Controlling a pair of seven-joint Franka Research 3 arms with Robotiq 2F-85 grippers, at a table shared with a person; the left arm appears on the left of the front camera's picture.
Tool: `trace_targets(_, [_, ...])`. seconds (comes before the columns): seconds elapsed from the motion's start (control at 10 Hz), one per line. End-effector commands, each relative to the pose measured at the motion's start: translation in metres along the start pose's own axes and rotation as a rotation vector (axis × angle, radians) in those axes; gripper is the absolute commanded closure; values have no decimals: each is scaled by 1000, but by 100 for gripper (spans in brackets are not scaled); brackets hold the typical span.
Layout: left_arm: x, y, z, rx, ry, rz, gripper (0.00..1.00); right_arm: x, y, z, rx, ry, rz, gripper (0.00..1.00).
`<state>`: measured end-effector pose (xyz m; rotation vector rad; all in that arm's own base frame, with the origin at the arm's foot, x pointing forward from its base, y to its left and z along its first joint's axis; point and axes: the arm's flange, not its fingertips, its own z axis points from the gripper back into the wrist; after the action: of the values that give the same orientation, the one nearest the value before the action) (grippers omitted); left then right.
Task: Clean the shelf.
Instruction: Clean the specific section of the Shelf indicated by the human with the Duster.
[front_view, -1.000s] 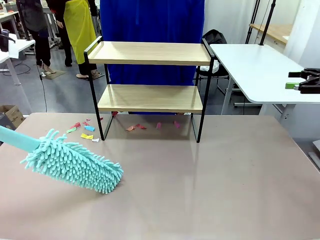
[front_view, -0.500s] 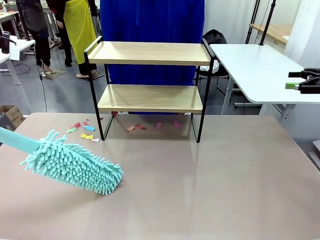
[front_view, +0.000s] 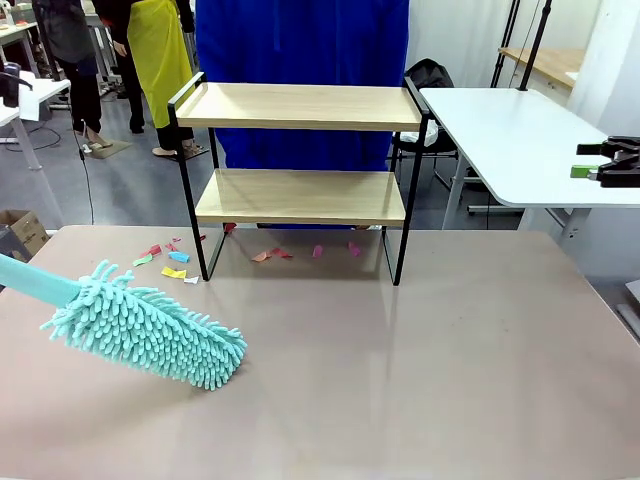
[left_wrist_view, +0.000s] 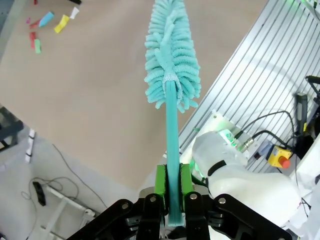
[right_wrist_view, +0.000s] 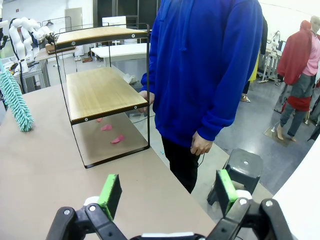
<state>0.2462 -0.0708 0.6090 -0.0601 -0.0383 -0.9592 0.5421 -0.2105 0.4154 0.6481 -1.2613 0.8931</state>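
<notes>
The shelf (front_view: 300, 195) stands at the far middle of the brown table, and both of its wooden boards (front_view: 300, 105) are bare. From the right wrist view the shelf (right_wrist_view: 100, 90) shows end-on. A teal fluffy duster (front_view: 145, 325) lies low over the table's left part, front-left of the shelf. My left gripper (left_wrist_view: 172, 187) is shut on the duster's handle (left_wrist_view: 172, 135), with the head (left_wrist_view: 172, 55) pointing away. My right gripper (right_wrist_view: 168, 192) is open and holds nothing. It hovers at the far right (front_view: 592, 162), off the table's right edge.
Small coloured paper scraps (front_view: 172, 258) lie on the table left of the shelf, and pink ones (front_view: 318, 251) under it. A person in a blue hoodie (right_wrist_view: 205, 65) stands right behind the shelf. A white side table (front_view: 510, 140) is at the right, and a black stool (right_wrist_view: 242, 167) stands beside the person.
</notes>
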Motion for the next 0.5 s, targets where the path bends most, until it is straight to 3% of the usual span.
trace_targets(0.0, [-1,-2,0,-8,-2,-5,86,3,1,0,-2,-3,3,0])
trace_targets(0.4, [-1,-2,0,-8,-2,-5,86,3,1,0,-2,-3,3,0])
